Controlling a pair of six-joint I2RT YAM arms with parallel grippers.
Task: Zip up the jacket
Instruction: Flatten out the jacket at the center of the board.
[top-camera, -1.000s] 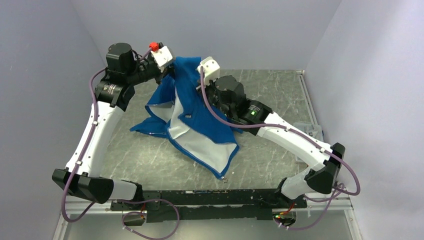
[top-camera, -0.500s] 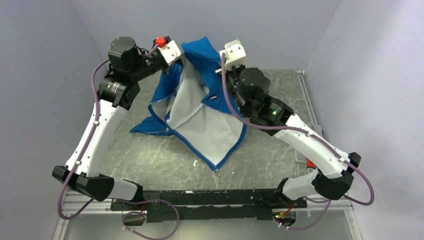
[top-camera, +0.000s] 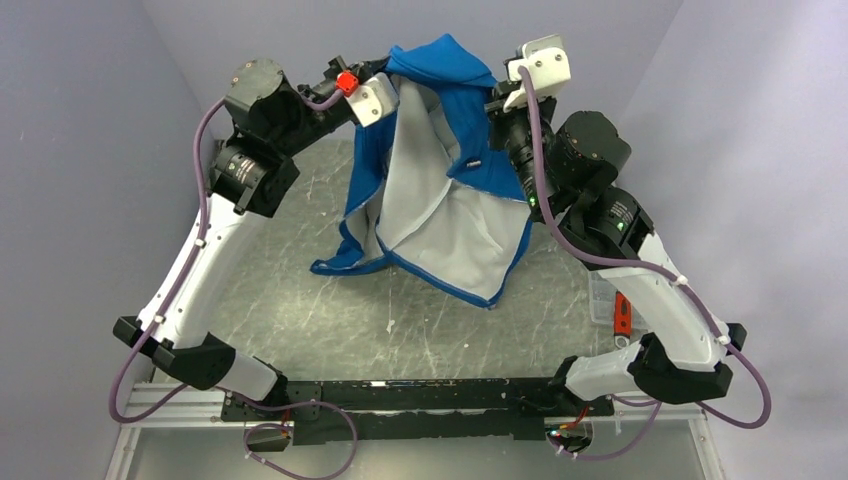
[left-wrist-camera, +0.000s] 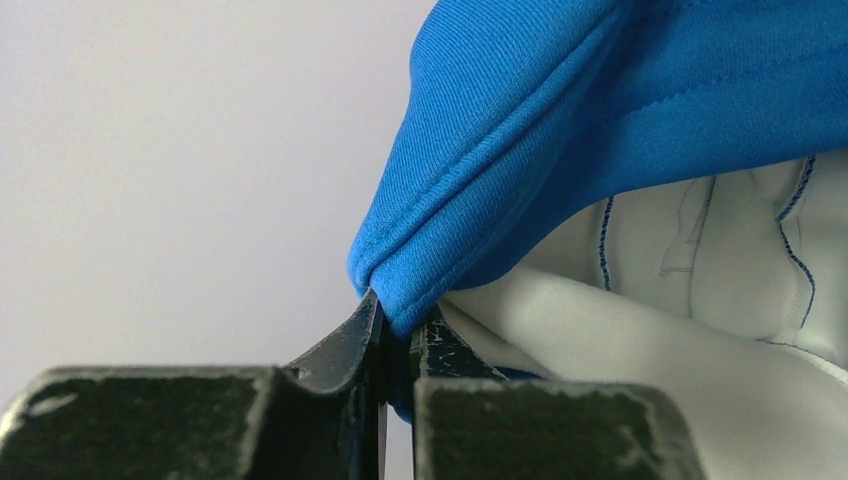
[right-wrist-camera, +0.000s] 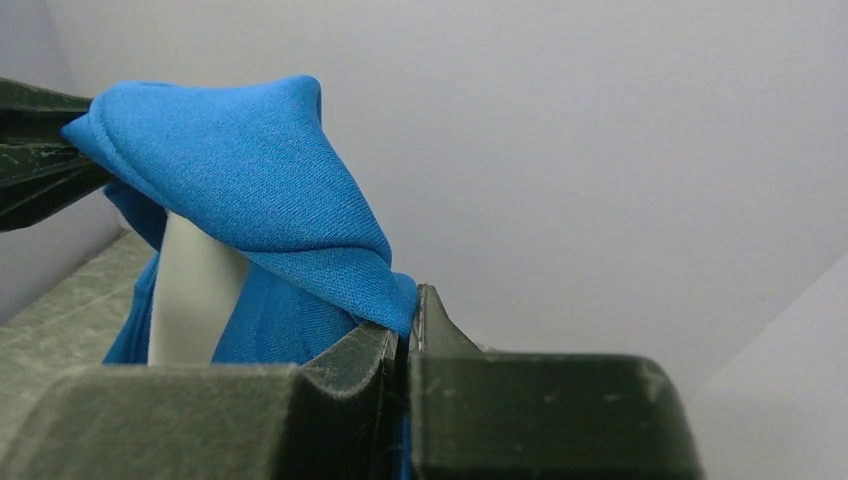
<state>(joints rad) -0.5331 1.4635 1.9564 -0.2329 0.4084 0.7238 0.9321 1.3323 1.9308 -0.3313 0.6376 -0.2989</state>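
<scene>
Aloft, one jacket (top-camera: 440, 190) hangs open, pinched at two spots.
Along its top edge the left gripper (left-wrist-camera: 398, 328) and the right gripper (right-wrist-camera: 405, 322) each pinch a blue fold, jaws nearly touching through the cloth. Its length runs downward from them, pale lining facing the arm bases, lower part reaching the table (top-camera: 300, 310) beneath the jacket.

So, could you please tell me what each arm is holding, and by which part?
Both hold the blue jacket: the left tool pinches a folded blue edge near its top, the right tool another fold; it hangs between them.
</scene>
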